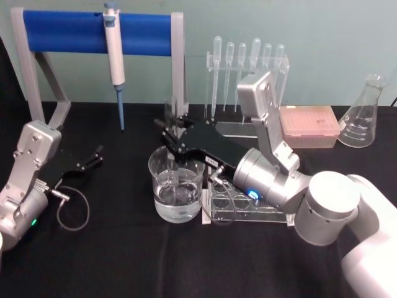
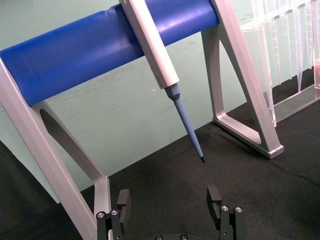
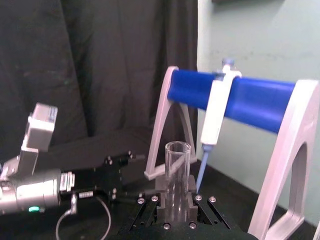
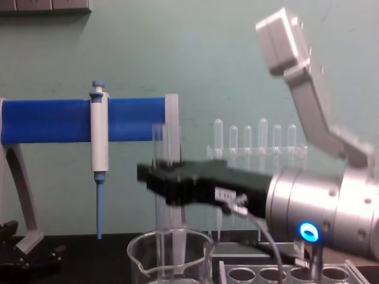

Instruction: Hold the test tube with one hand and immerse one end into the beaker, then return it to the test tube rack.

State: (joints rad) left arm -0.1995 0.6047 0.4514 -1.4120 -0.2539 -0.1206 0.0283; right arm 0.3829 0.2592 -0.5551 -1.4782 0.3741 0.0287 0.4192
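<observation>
The beaker (image 1: 177,186) is sitting up front, just beside the rack (image 1: 239,203). The right gripper (image 1: 175,146) is pinching the tube (image 4: 160,148) upright — its bottom end is hanging inside the beaker. Off to the side, the left gripper (image 1: 96,156) is sitting idle, fingers spread.

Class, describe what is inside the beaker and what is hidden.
The beaker holds clear liquid low down; the test tube, held upright by the right gripper, reaches down inside. The gripper covers the tube's middle, and its tip is indistinct.
</observation>
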